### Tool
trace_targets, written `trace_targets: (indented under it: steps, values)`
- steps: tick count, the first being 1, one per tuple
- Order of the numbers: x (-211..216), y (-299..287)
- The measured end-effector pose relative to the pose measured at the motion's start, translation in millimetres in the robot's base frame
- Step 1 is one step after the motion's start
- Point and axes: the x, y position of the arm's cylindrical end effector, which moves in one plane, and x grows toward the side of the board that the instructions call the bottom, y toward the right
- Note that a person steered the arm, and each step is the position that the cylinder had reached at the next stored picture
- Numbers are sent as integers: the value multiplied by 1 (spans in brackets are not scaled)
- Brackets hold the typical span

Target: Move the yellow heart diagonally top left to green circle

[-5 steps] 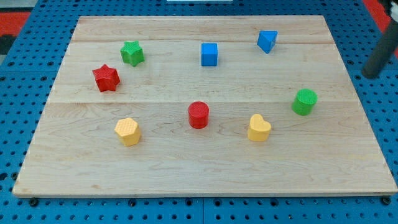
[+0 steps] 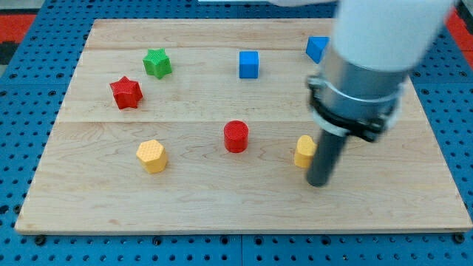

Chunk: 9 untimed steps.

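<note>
The yellow heart (image 2: 302, 151) lies on the wooden board (image 2: 185, 199) at the lower right, its right side covered by my rod. My tip (image 2: 317, 182) rests on the board just below and right of the heart, close to or touching it. The green circle is hidden behind my arm, which fills the view's upper right.
A red circle (image 2: 236, 137) sits left of the heart. A yellow hexagon (image 2: 151, 156) is at the lower left. A red star (image 2: 126, 92) and a green star (image 2: 157, 63) are at the upper left. A blue cube and a blue triangle lie near the top.
My arm has swung in from the view's right edge and the tip now stands at the heart's lower right. The green circle has become hidden. The blocks have not moved.
</note>
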Motion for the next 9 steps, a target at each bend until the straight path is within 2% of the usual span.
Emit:
trace_targets:
  steps: [1, 2, 3, 4, 5, 6, 7, 8, 9]
  values:
    - [-71, -28]
    - [-69, -34]
    - [-34, 27]
    - [-74, 48]
    - [-132, -21]
    - [-133, -35]
    - [-85, 34]
    - [-73, 20]
    - [-106, -59]
